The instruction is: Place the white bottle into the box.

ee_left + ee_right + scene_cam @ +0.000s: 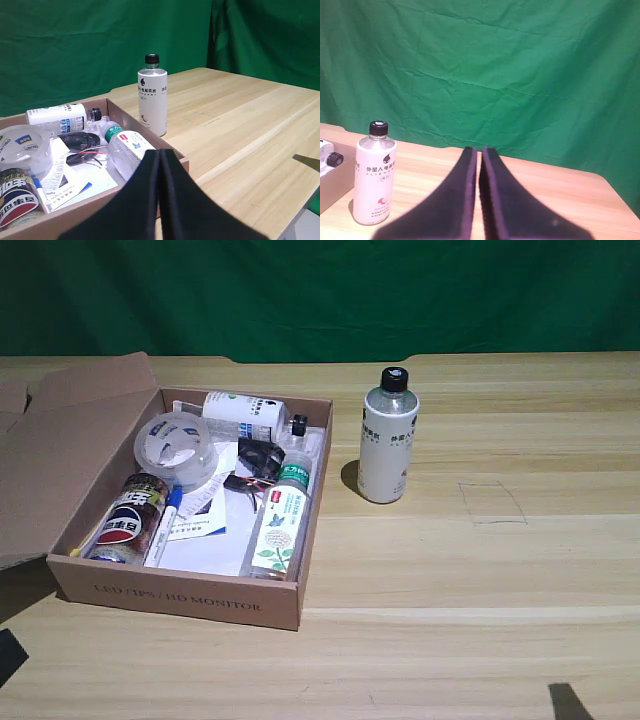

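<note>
Green backdrop behind a wood table (480,570). Bottle (387,437) stands upright on the bare wood, just beside the box (180,595) wall on the exterior view's right, not touching it afaict. Box is open, flap folded out, already crowded: tape roll (177,448), can (127,520), green-capped bottle (280,520), second white bottle (243,415) lying at the back.

Gripper (480,165) has its fingers pressed together w/ only a thin slit between, holding nothing, well apart from the bottle (it sits off to one side in the right wrist view).

Step in hand, I'd say: approach, grasp not yet begun. Next move calls for parting the fingers, lining up w/ the bottle's body below the cap, then closing, lifting clear of the wall and setting it in a free spot; room inside looks tight.
</note>
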Motion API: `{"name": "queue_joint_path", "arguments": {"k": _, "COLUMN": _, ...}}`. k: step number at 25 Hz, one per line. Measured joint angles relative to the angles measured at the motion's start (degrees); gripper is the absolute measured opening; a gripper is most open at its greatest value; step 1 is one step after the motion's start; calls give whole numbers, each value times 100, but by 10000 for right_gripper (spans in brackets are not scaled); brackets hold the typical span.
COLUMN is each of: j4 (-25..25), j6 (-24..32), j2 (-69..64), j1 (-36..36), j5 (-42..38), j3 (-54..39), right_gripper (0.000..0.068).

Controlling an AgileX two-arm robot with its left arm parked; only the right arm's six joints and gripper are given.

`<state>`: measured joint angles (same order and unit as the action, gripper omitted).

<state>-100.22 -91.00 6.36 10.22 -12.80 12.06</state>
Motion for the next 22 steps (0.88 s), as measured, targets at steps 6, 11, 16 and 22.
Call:
{"name": "queue_joint_path", "arguments": {"k": 6, "j4": 0, "j6": 0, "j2": 0, "j1": 0, "j5": 0, "j3": 0, "right_gripper": 4}}
{"name": "queue_joint_path", "arguments": {"k": 11, "j4": 0, "j6": 0, "j2": 0, "j1": 0, "j5": 0, "j3": 0, "right_gripper": 4}}
{"name": "queue_joint_path", "arguments": {"k": 16, "j4": 0, "j6": 0, "j2": 0, "j1": 0, "j5": -6, "j3": 0, "right_gripper": 4}}
{"name": "queue_joint_path", "arguments": {"k": 22, "j4": 0, "j6": 0, "j2": 0, "j1": 0, "j5": -41, "j3": 0, "right_gripper": 4}}
